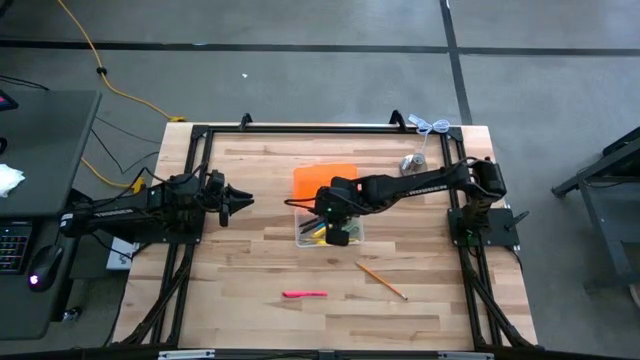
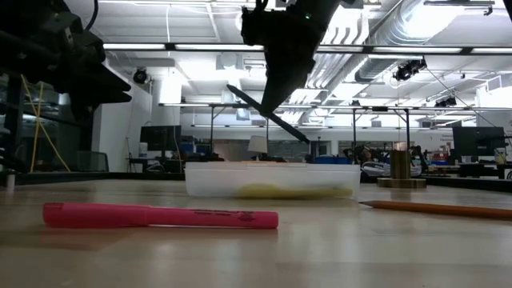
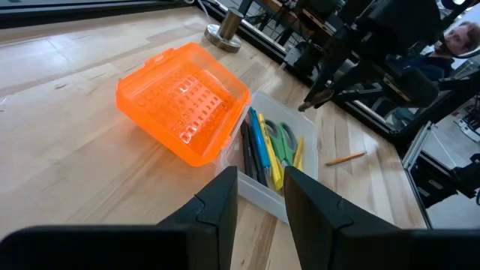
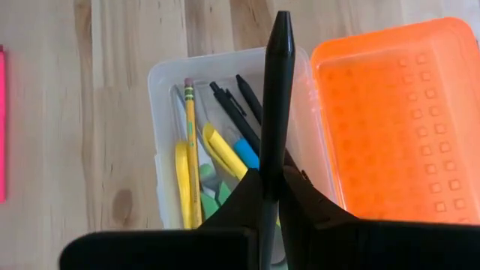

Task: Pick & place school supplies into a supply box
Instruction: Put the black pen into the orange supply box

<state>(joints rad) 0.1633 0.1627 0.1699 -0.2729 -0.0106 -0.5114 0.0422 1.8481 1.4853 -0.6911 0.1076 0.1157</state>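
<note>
Black pen [image 4: 276, 97] sits clamped in the right pincer [image 4: 271, 196], fingers closed on its lower part, tip sticking out fwd. Right arm reaches from the counter's right edge across to the middle, pincer [image 1: 337, 222] hanging over the supply box [image 1: 326, 232]; low view shows the pen [image 2: 264, 110] tilted, held well above the box [image 2: 272, 180], not touching it.

Left arm waits at the left side of the counter [image 1: 250, 300], pincer [image 1: 238, 200] aimed toward the box w/ fingers [image 3: 221, 201] slightly apart, nothing between them.

Supply box: clear tray near counter centre, orange lid [image 3: 182, 101] flipped open beside it. Inside lie a yellow pencil [image 4: 191, 142], yellow marker [image 4: 218, 150], blue marker [image 4: 245, 154], more black pens [image 4: 229, 109] and green-handled scissors [image 3: 283, 142].

Still out on the counter: pink marker [image 1: 304, 294] toward the front edge, wooden pencil [image 1: 381, 280] to its right, both well apart from the box. Silver metal object [image 1: 413, 161] stands near the far right corner.
</note>
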